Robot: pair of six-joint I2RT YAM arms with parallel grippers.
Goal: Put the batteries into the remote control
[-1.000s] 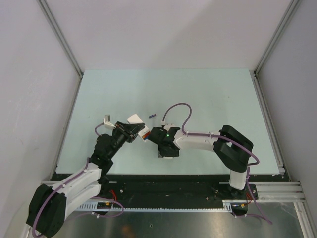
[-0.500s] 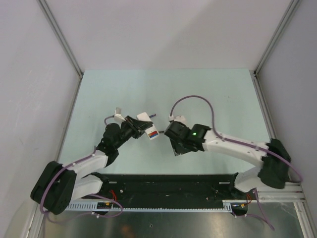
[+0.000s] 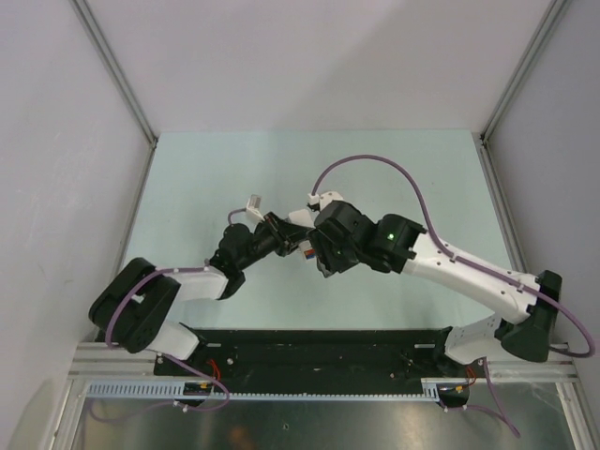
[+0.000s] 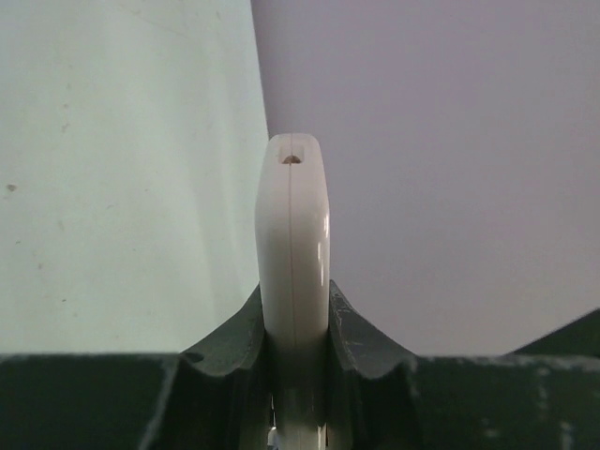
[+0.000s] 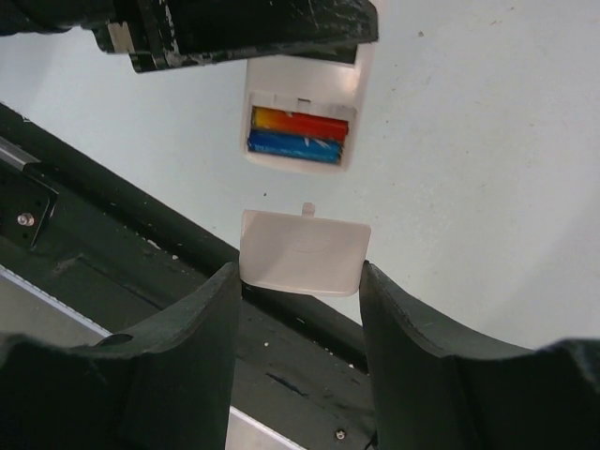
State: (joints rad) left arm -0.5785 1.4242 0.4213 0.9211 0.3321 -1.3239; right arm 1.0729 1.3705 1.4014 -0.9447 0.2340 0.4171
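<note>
My left gripper (image 4: 293,319) is shut on the white remote control (image 4: 292,244), which I see edge-on, sticking out past the fingers. In the right wrist view the remote control (image 5: 305,89) shows its back, with an open compartment holding a red battery (image 5: 302,122) and a blue battery (image 5: 295,144) side by side. My right gripper (image 5: 300,281) is shut on a small white battery cover (image 5: 305,253), held just short of the compartment, its tab pointing at it. From above, the left gripper (image 3: 278,236) and right gripper (image 3: 317,255) meet at mid-table, where the remote control (image 3: 298,217) is mostly hidden.
The pale green table (image 3: 422,187) is walled on three sides. A black rail (image 5: 141,234) runs along its near edge, below the held cover. A purple cable (image 3: 375,161) loops over the right arm.
The left gripper has moved to the right, and the right gripper has risen. The remote has travelled right in the left gripper. The right gripper, still holding the cover, has closed in on the compartment.
</note>
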